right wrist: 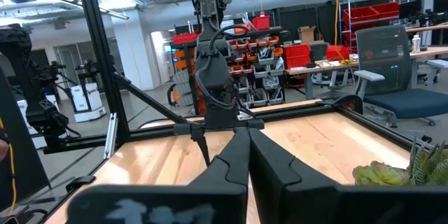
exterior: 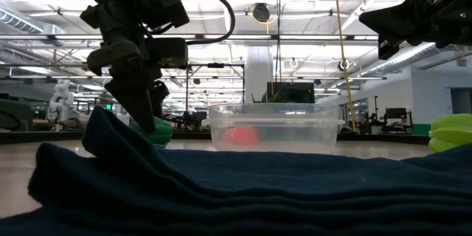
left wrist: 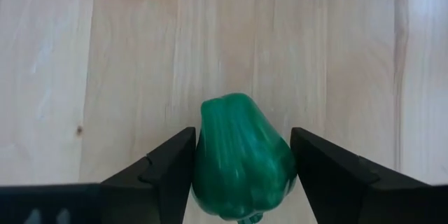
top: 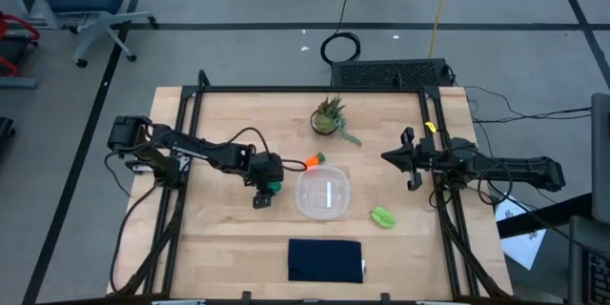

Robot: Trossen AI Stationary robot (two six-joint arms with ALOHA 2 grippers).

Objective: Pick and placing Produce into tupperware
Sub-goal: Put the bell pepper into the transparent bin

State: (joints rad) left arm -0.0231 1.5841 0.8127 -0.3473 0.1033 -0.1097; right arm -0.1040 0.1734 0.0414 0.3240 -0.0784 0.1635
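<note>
My left gripper reaches in from the table's left and is shut on the dark green lump, just left of the clear tupperware. The orange carrot lies on the wood beyond the tupperware's far left corner. The light yellow-green leaf piece lies to the tupperware's right. My right gripper waits shut above the table's right side, touching nothing. In the low view the lump shows low beside the tupperware. My left gripper pinches the dark green lump between its two fingers, one on each of its opposite sides. The fingers come from above, slanting down from the table's left. The cloth hides the lump's underside, so whether it rests on the table cannot be told.
A spiky green potted plant stands toward the far edge. A dark navy folded cloth lies at the near edge and fills the foreground of the low view. A black frame runs along the table's sides.
</note>
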